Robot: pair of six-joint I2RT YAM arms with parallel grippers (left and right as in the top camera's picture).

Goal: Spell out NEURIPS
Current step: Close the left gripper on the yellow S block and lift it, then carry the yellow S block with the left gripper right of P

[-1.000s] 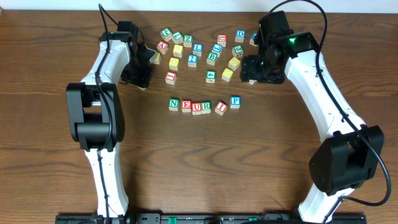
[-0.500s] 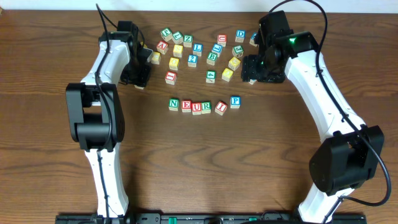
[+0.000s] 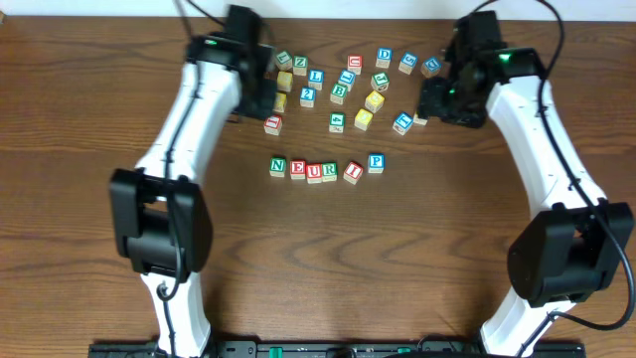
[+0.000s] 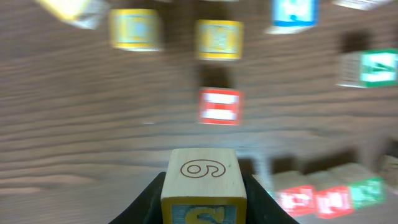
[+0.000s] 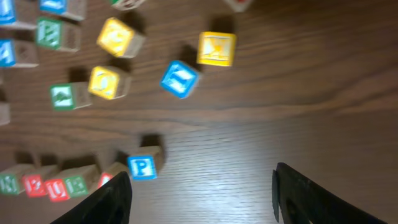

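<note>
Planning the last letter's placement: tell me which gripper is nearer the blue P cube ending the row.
Right. The right gripper, open, is beyond the P cube and to its right. The left gripper, shut on a pale cube, is farther away, beyond the row's N end.

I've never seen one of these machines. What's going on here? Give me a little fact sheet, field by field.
Surface: brown wooden table
Word row: six cubes near the middle reading N E U R I P
Loose cubes: scattered cluster behind the row
Left end effector: shut on a pale cube with a 6 on one side face
Right end effector: open, empty, above bare wood
Left to do: one more cube after the P cube
</note>
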